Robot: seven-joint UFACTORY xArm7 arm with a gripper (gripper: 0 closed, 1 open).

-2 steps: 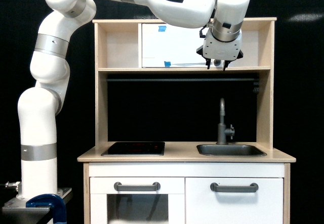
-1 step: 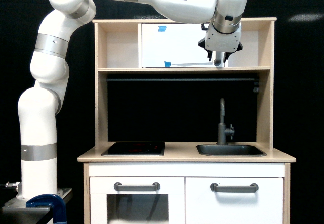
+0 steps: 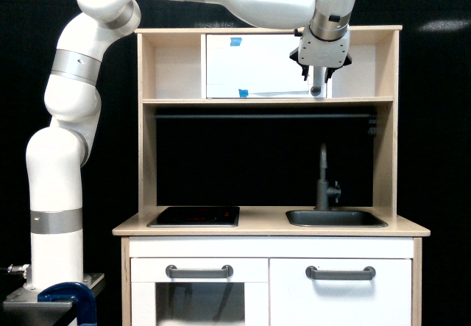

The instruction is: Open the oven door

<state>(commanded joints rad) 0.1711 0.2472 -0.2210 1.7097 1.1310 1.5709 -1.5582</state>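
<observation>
The oven door [image 3: 254, 65] is a wide white panel in the upper shelf of the toy kitchen, with blue tape pieces [image 3: 235, 41] on its face, and it looks closed. Its vertical grey bar handle [image 3: 316, 89] stands near the panel's right edge; only the lower end shows. My gripper [image 3: 318, 76] points forward and slightly down in front of the handle's upper part, one dark fingertip on each side of the bar. The fingers look spread, and I cannot see whether they touch the bar.
The wooden shelf board [image 3: 265, 101] runs just below the handle. A grey faucet [image 3: 322, 179] and sink [image 3: 335, 218] sit below on the counter, a black hob [image 3: 195, 215] to their left. Two lower white doors have horizontal handles [image 3: 199, 271] [image 3: 340, 273]. The arm's base stands at the exterior view's left.
The gripper has risen from the level of the shelf board and moved in against the door. Its fingers now sit either side of the handle.
</observation>
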